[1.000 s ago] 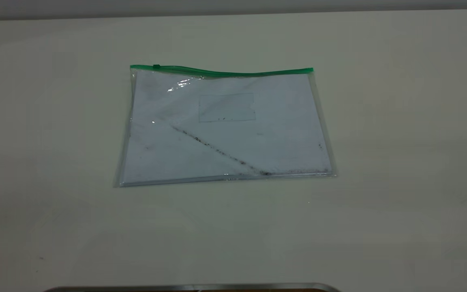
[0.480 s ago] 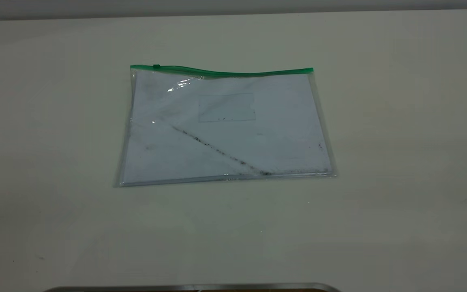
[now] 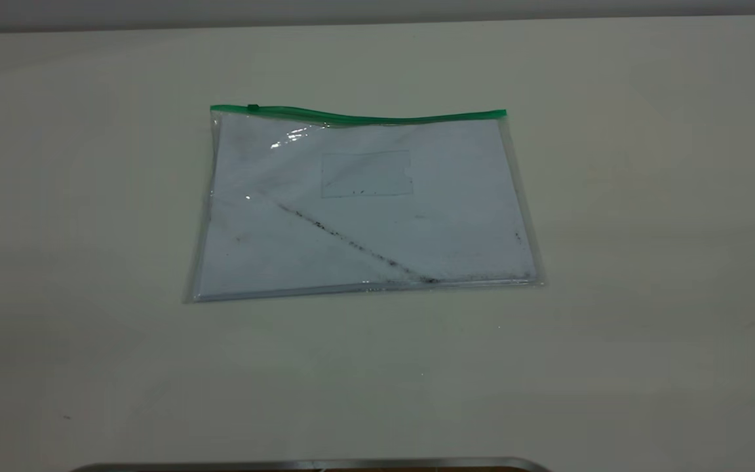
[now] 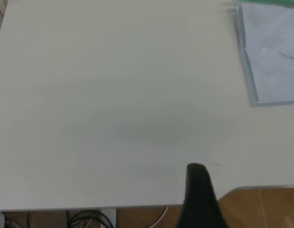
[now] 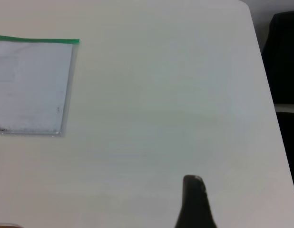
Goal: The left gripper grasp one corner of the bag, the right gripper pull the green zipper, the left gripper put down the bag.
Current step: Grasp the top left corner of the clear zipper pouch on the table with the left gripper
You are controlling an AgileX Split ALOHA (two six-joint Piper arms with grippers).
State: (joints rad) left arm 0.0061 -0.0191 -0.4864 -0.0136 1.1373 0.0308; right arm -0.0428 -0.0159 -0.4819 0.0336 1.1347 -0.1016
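A pale table (image 3: 646,262) fills most of the exterior view, its far edge meeting a grey wall (image 3: 377,10) and its near edge showing a metal rim (image 3: 312,464). In the left wrist view, cables (image 4: 90,219) lie on a wooden floor (image 4: 266,206) below the table's edge. In the right wrist view a dark object (image 5: 285,57) stands just past the table's rounded corner; what it is cannot be told.
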